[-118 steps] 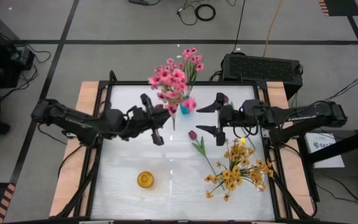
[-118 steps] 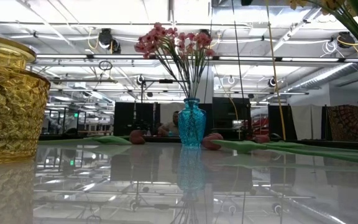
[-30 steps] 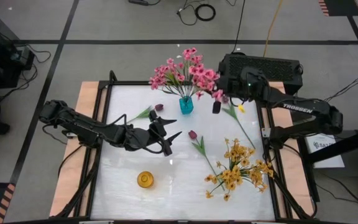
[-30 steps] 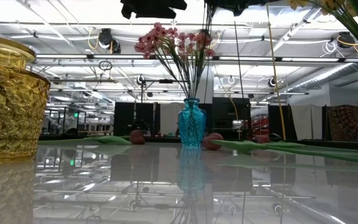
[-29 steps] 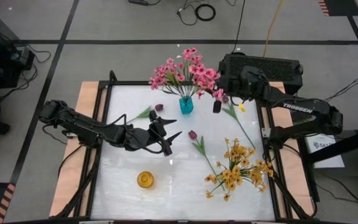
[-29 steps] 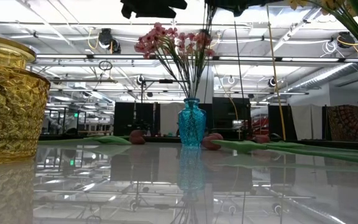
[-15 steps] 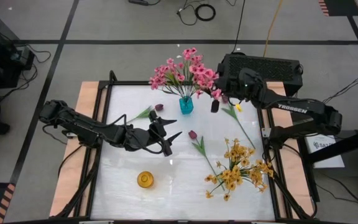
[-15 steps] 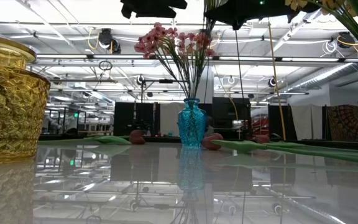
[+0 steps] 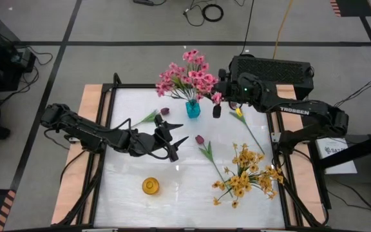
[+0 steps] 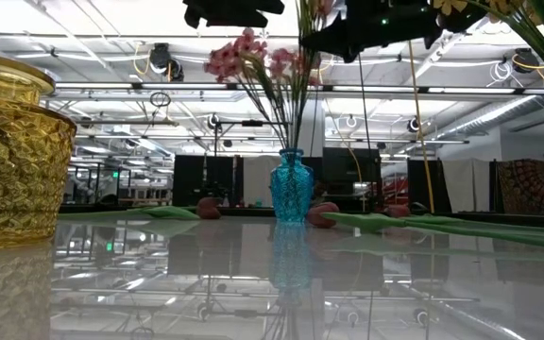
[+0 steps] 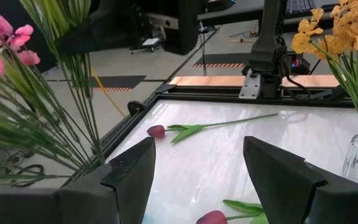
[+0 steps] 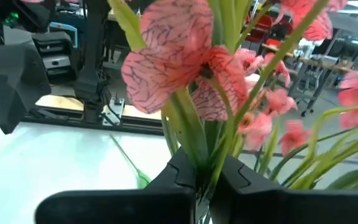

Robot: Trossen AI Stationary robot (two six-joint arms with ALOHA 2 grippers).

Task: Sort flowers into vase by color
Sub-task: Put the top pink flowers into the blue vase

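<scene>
High view: the right gripper (image 9: 218, 98), pinching a pink blossom spray (image 9: 215, 96), hovers beside the blue vase (image 9: 192, 109) at the table's (image 9: 134, 154) far edge. The left gripper (image 9: 175, 143) waits spread mid-table. Lowered off-centre, the stem could catch the bouquet (image 9: 187, 74) and tip the slim vase.

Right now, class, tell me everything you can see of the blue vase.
The blue vase is small, of teal glass with a patterned, faceted body and a narrower neck. It stands upright near the far edge of the white table, with pink blossom sprays rising from its neck. The right tool, shut on a pink spray, hangs beside the bouquet above it.
</scene>
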